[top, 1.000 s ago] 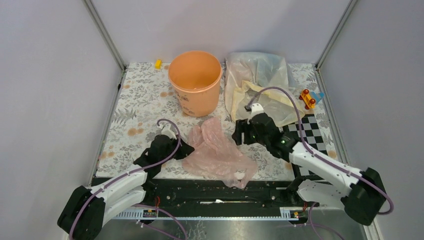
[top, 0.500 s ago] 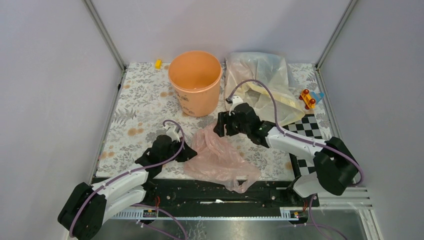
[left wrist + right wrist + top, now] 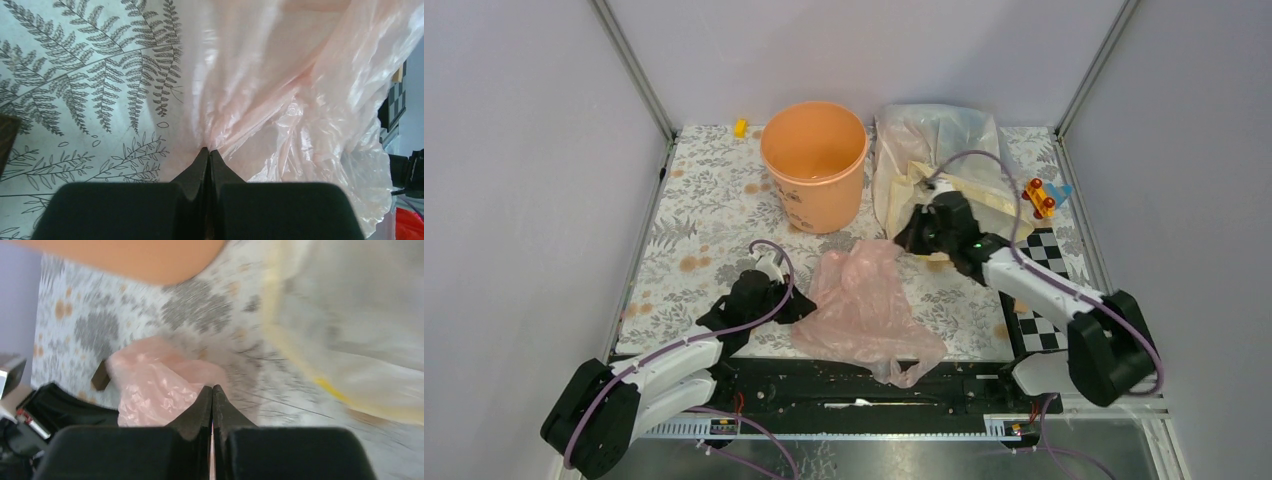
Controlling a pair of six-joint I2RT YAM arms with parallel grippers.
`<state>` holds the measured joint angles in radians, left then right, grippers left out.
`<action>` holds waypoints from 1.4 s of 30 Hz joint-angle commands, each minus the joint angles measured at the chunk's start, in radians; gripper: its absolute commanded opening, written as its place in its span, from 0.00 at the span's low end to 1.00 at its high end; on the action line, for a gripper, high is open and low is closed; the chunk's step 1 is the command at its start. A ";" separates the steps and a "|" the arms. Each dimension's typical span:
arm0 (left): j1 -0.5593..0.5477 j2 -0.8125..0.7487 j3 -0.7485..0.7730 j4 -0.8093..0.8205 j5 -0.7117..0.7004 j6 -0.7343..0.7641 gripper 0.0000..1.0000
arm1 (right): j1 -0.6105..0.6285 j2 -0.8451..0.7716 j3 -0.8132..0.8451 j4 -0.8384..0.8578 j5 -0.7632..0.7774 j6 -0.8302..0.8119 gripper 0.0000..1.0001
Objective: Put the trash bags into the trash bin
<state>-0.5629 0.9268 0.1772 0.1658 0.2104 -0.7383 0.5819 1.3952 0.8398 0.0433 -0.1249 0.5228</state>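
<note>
The trash bag [image 3: 864, 310], a crinkled pale-pink film, lies spread on the floral table in front of the trash bin [image 3: 814, 195], an upright peach-orange bucket. My left gripper [image 3: 802, 306] is shut on the bag's left edge; in the left wrist view the film [image 3: 280, 85] bunches into the closed tips [image 3: 209, 149]. My right gripper [image 3: 904, 242] is shut at the bag's upper right corner, right of the bin. The right wrist view shows pink film [image 3: 150, 385] running up to its closed tips [image 3: 212, 386], with the bin's side [image 3: 135, 255] above.
A cream-yellow bag and a clear whitish bag [image 3: 944, 160] lie heaped at the back right, just behind the right gripper. A small toy car [image 3: 1044, 197] and a checkerboard [image 3: 1046, 268] sit near the right edge. A little yellow piece [image 3: 740, 127] lies at the back left.
The right gripper came to the bag's top, shut its jaws, then moved right and back, drawing the bag's upper corner to the right. The left arm stayed put.
</note>
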 commanded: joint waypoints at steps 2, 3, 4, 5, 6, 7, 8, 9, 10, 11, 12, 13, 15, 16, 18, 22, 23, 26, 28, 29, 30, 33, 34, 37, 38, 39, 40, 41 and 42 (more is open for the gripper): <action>-0.003 -0.019 0.020 0.021 -0.075 -0.022 0.00 | -0.189 -0.178 -0.090 -0.120 0.072 0.023 0.00; -0.003 -0.025 0.017 0.021 -0.082 -0.024 0.00 | -0.213 -0.199 -0.099 -0.150 0.098 0.013 0.00; -0.003 -0.030 0.015 0.022 -0.087 -0.024 0.00 | -0.233 -0.217 -0.104 -0.172 0.115 -0.005 0.00; -0.003 -0.033 0.014 0.025 -0.088 -0.024 0.00 | -0.249 -0.229 -0.106 -0.195 0.118 -0.023 0.00; -0.003 -0.035 0.013 0.029 -0.085 -0.024 0.00 | -0.261 -0.236 -0.097 -0.223 0.119 -0.040 0.00; -0.003 -0.035 0.013 0.035 -0.078 -0.024 0.00 | -0.267 -0.244 -0.084 -0.257 0.120 -0.051 0.00; -0.003 -0.038 0.014 0.042 -0.069 -0.023 0.00 | -0.268 -0.256 -0.070 -0.286 0.150 -0.059 0.00; -0.003 -0.039 0.016 0.043 -0.062 -0.023 0.00 | -0.268 -0.270 -0.061 -0.306 0.170 -0.061 0.00; -0.002 -0.043 0.018 0.044 -0.060 -0.024 0.00 | -0.269 -0.285 -0.054 -0.312 0.189 -0.063 0.00; -0.003 -0.048 0.021 0.044 -0.060 -0.025 0.00 | -0.269 -0.297 -0.047 -0.315 0.204 -0.066 0.00; -0.003 -0.053 0.024 0.046 -0.060 -0.025 0.00 | -0.269 -0.303 -0.037 -0.315 0.211 -0.071 0.00; -0.003 -0.056 0.029 0.047 -0.063 -0.025 0.00 | -0.270 -0.304 -0.024 -0.314 0.195 -0.082 0.00; -0.003 -0.055 0.045 0.055 -0.065 -0.022 0.00 | -0.270 -0.280 0.010 -0.308 0.069 -0.138 0.10; -0.003 -0.045 0.053 0.062 -0.064 -0.018 0.00 | -0.269 -0.263 0.022 -0.305 -0.025 -0.169 0.30; -0.003 -0.020 0.070 0.078 -0.056 -0.008 0.10 | -0.269 -0.227 0.031 -0.294 -0.151 -0.186 0.67; -0.003 0.011 0.106 0.085 -0.038 0.015 0.53 | -0.265 -0.199 -0.037 -0.226 -0.269 -0.170 0.84; -0.005 0.007 0.117 0.077 -0.043 0.025 0.60 | -0.264 -0.197 -0.059 -0.203 -0.272 -0.162 0.87; -0.012 -0.005 0.171 0.035 -0.092 0.071 0.76 | -0.261 -0.164 -0.096 -0.148 -0.266 -0.143 0.89; -0.025 0.008 0.220 0.022 -0.134 0.121 0.83 | -0.261 -0.124 -0.099 -0.126 -0.276 -0.134 0.87; -0.035 0.024 0.247 0.022 -0.154 0.148 0.84 | -0.261 -0.109 -0.100 -0.107 -0.283 -0.128 0.86; -0.048 0.047 0.273 0.021 -0.184 0.178 0.85 | -0.262 -0.092 -0.099 -0.090 -0.292 -0.123 0.85; -0.077 0.160 0.355 0.015 -0.250 0.264 0.86 | -0.257 -0.055 -0.100 -0.055 -0.319 -0.110 0.82; -0.081 0.199 0.377 0.015 -0.260 0.288 0.86 | -0.252 -0.047 -0.107 -0.026 -0.322 -0.107 0.81; -0.083 0.315 0.435 0.021 -0.270 0.324 0.85 | -0.246 -0.032 -0.135 0.027 -0.321 -0.093 0.80; -0.083 0.350 0.452 0.025 -0.262 0.330 0.85 | -0.246 -0.028 -0.145 0.045 -0.321 -0.085 0.80; -0.083 0.383 0.465 0.028 -0.257 0.333 0.84 | -0.246 -0.025 -0.154 0.064 -0.320 -0.076 0.79; -0.083 0.414 0.479 0.032 -0.256 0.330 0.83 | -0.245 -0.021 -0.163 0.084 -0.321 -0.065 0.78; -0.082 0.442 0.490 0.036 -0.252 0.326 0.81 | -0.244 -0.015 -0.172 0.100 -0.319 -0.053 0.77; -0.083 0.468 0.501 0.045 -0.244 0.324 0.79 | -0.242 -0.008 -0.178 0.123 -0.320 -0.038 0.76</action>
<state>-0.6434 1.3190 0.6167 0.1753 -0.0158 -0.4587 0.3283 1.3670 0.6872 0.0456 -0.4156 0.4324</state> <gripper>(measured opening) 0.815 0.774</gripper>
